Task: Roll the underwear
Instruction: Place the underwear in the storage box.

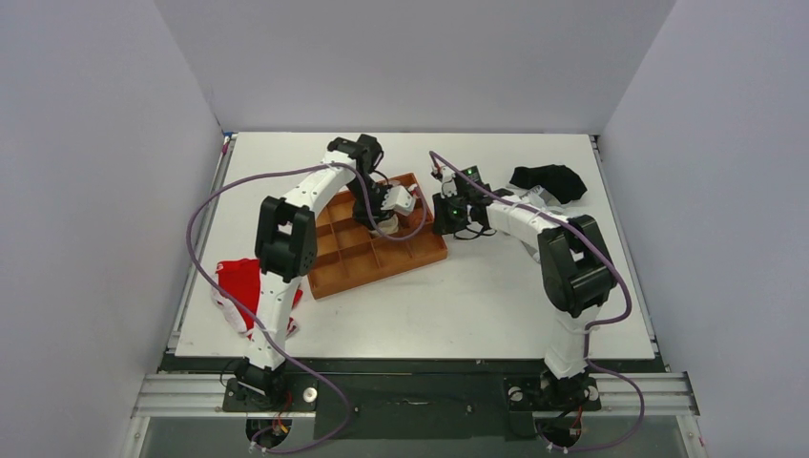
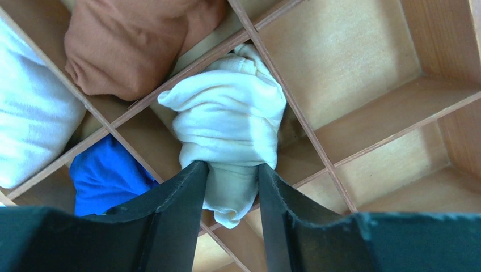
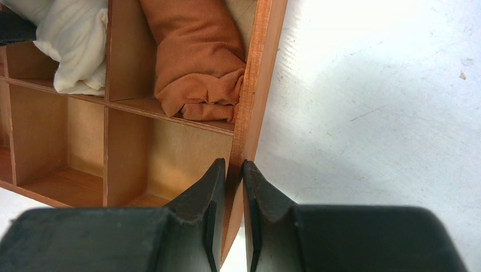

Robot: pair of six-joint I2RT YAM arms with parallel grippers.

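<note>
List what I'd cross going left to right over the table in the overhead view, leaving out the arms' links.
red garment → wooden divider tray → right gripper, clamped on the tray's right wall → dark garment

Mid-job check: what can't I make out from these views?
Left wrist: whether the left hand grips the underwear; its fingers are on either side of the roll's lower end.
Top: which tray cell holds the roll; the left arm blocks it.
Right wrist: the tray wall's lower part, hidden by the right hand.
</note>
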